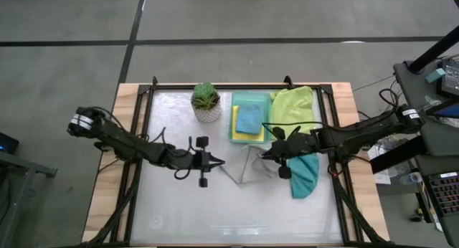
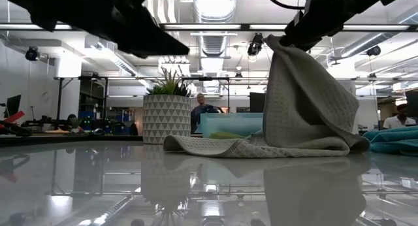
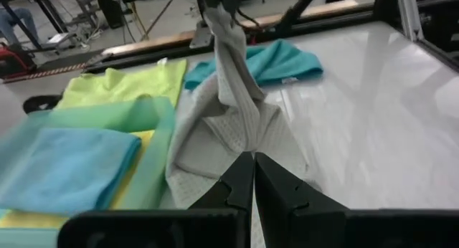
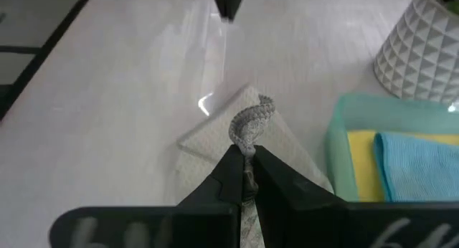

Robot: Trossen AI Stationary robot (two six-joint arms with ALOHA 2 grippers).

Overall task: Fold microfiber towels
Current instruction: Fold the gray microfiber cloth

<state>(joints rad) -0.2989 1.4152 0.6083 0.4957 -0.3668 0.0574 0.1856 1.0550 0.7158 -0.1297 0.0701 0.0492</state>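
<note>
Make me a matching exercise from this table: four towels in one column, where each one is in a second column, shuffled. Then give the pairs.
Towels:
1. grey towel
2. light blue towel
3. lime green towel
4. teal towel

Places:
A. spread flat beside the tray
B. folded on the yellow towel in the tray
C. pinched and lifted by the right gripper
D. bunched on the table under the right arm

Pairs: 1-C, 2-B, 3-A, 4-D
</note>
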